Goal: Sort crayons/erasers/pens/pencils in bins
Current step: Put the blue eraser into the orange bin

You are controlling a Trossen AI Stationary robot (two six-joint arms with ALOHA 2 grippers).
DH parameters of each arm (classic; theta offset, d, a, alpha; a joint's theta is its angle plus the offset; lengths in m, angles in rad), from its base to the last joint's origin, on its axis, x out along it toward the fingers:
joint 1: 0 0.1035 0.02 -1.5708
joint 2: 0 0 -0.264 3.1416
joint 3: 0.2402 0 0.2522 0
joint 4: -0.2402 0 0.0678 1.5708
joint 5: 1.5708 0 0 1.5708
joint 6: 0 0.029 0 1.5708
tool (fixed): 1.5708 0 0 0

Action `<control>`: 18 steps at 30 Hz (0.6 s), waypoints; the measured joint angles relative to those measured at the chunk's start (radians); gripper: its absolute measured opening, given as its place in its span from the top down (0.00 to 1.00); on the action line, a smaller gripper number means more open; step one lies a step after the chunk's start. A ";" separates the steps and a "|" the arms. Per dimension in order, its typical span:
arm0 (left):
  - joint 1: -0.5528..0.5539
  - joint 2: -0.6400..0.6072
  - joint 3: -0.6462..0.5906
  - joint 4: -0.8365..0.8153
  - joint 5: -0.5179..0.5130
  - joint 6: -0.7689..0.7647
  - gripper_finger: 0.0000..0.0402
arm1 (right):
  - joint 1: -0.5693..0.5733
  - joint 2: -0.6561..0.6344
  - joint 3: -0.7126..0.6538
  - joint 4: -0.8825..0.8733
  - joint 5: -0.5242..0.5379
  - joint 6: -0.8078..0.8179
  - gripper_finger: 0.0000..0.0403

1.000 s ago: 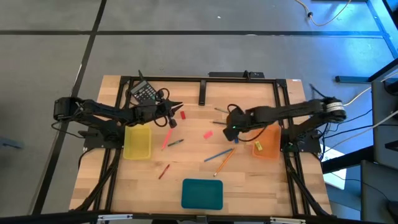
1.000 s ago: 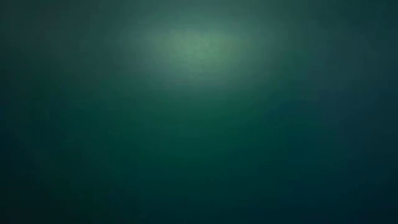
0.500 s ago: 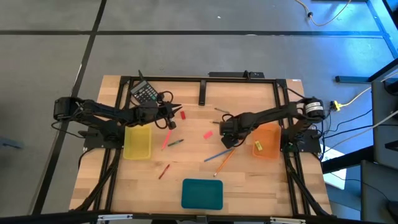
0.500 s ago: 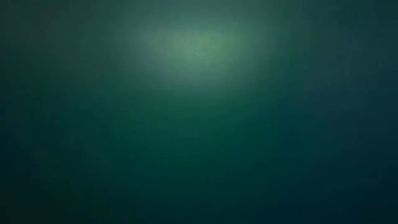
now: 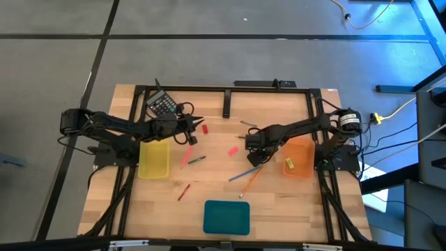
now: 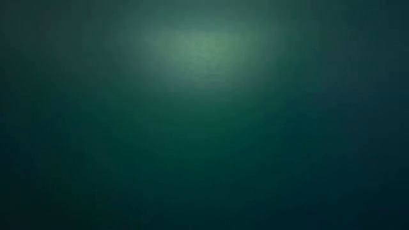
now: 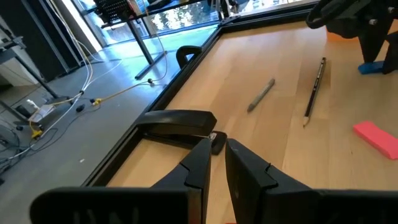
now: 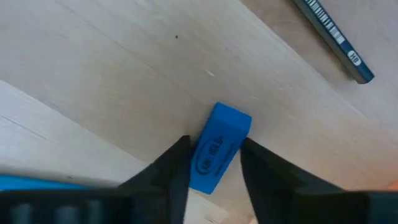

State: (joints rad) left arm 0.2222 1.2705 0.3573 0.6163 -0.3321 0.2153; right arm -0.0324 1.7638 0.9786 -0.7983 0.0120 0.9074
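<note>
A blue eraser (image 8: 221,144) lies flat on the wood with my right gripper (image 8: 214,140) closing on it, just left of the orange bin (image 5: 298,157), which holds a yellow eraser (image 5: 288,164). My left gripper (image 7: 219,142) hangs shut above the table beyond the yellow bin (image 5: 154,159), close to a red eraser (image 5: 205,128); a red sliver shows low between its fingers, and I cannot tell what it is. A pink eraser (image 5: 233,150), pens and pencils (image 5: 247,176) and a crayon (image 5: 183,192) lie loose. The teal bin (image 5: 226,217) sits near the front edge. My right gripper is about to pinch the blue eraser by its two long sides (image 8: 198,157) between its two fingers (image 8: 174,171). The fingers come from above, pointing down, and stand across the eraser's width. The eraser rests flat on the table.
A black calculator (image 5: 162,103) lies at the far left. A black clamp (image 7: 180,121) sits at the table's far edge. A dark pencil (image 7: 314,90) and a grey pen (image 7: 261,93) lie between the two arms. The low view is dark and shows nothing.
My right gripper has come down to the table and a little toward the front edge, onto the blue eraser, and its wrist has turned. My left arm has kept still.
</note>
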 joint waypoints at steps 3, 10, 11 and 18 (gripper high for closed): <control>0.000 0.000 0.000 -0.001 0.000 0.000 0.90 | -0.008 0.000 -0.001 -0.003 -0.006 -0.022 0.75; -0.009 0.000 0.000 -0.002 0.001 -0.003 0.90 | -0.013 -0.010 -0.003 -0.004 -0.028 -0.068 0.78; -0.013 0.000 0.000 -0.003 0.001 -0.003 0.90 | -0.013 -0.013 -0.004 -0.005 -0.028 -0.078 0.78; -0.016 0.000 0.000 -0.003 0.001 -0.003 0.90 | -0.030 -0.103 0.022 -0.166 -0.023 -0.128 0.77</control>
State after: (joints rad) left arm 0.2058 1.2705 0.3573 0.6134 -0.3312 0.2123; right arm -0.0624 1.6607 1.0002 -0.9640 -0.0111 0.7799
